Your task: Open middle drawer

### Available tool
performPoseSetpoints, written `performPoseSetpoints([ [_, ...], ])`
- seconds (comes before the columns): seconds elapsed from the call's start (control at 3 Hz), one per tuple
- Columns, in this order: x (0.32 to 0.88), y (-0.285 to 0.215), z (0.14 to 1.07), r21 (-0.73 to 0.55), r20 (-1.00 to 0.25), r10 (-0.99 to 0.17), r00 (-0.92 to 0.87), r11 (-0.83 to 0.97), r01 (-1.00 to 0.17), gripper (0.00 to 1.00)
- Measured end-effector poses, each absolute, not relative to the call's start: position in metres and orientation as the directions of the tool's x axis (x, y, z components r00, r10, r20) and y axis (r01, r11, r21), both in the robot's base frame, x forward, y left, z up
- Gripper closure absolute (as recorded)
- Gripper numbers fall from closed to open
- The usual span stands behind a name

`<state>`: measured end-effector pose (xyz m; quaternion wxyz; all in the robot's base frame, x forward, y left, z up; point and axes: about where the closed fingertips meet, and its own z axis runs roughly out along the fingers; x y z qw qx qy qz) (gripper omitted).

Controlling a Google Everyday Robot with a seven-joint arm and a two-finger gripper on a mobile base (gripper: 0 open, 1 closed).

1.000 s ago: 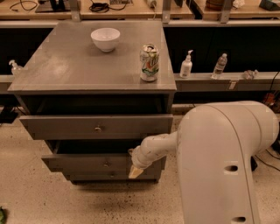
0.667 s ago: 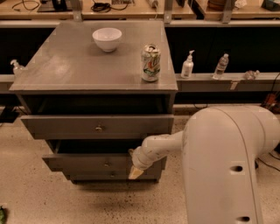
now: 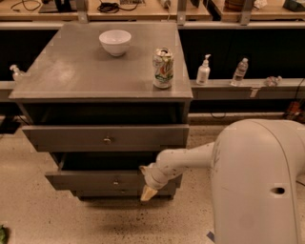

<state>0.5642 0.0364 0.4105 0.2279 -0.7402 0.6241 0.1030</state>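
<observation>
Just behind hand (image 3: 147, 192), middle drawer (image 3: 90, 180).

- Speckled beige floor (image 3: 38, 219) across the bottom of the frame.
- Grey cabinet (image 3: 71, 71) at centre left.
- Wooden benches (image 3: 143, 14) along the top edge, a grey ledge (image 3: 228, 90) below at right.
- Gripper (image 3: 147, 192) low, near centre.

**White shell, tan tip**

A bulky, rounded white shell (image 3: 257, 186) bears one small dark oval hole (image 3: 278, 190). A smooth white arm (image 3: 188, 159) narrows to a ringed wrist. The tan gripper (image 3: 147, 192) sits at its end, low centre.
</observation>
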Motion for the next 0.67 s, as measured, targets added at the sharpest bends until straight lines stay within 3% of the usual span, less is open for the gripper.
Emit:
performPoseSetpoints([
  [0.67, 0.535, 0.032, 0.431, -0.207, -0.467, -0.856, 0.223, -0.140, -0.968, 0.32],
])
